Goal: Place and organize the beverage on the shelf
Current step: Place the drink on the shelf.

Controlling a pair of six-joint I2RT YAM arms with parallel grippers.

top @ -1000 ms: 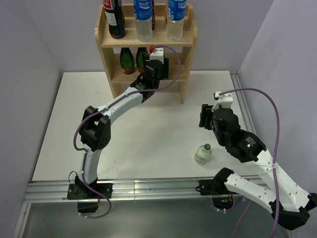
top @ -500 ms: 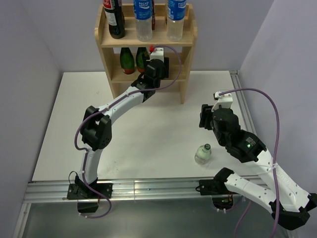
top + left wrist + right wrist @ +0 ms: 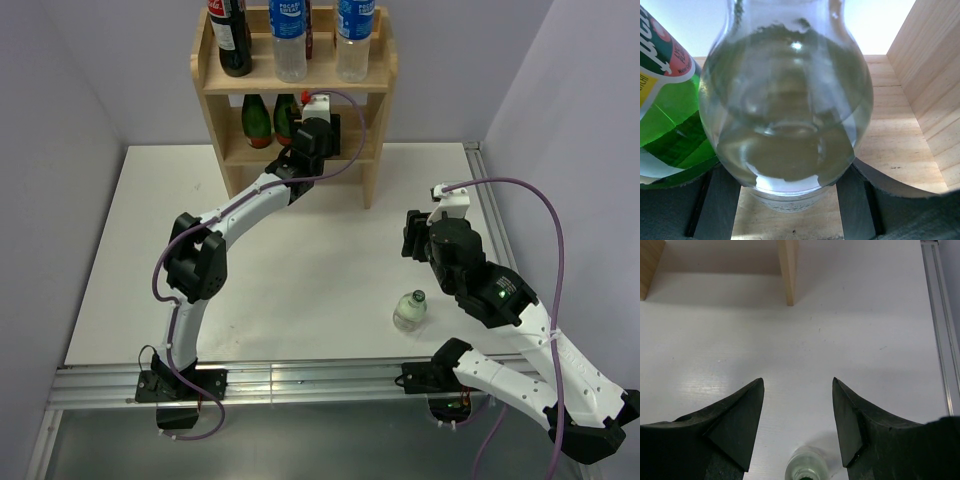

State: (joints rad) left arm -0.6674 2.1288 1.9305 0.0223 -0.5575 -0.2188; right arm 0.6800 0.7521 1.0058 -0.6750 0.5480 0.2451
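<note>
The clear bottle [image 3: 787, 115] is inside the middle level of the shelf [image 3: 372, 165], in the upper middle of the top view. My left fingers [image 3: 716, 207] grip it, one on each side of its round body. Whether it touches the board [image 3: 890, 135] I cannot tell. To do this well, I think I should lower it straight until it stands flat, then open a little and pull back level. At the left of the wrist frame the green bottle [image 3: 665, 125] is just beside it. At the right there is free board before the side panel [image 3: 935, 75]. My right fingers [image 3: 735, 430] are open and empty over the counter [image 3: 800, 340], with a small bottle [image 3: 807, 469] at the lower edge.
</note>
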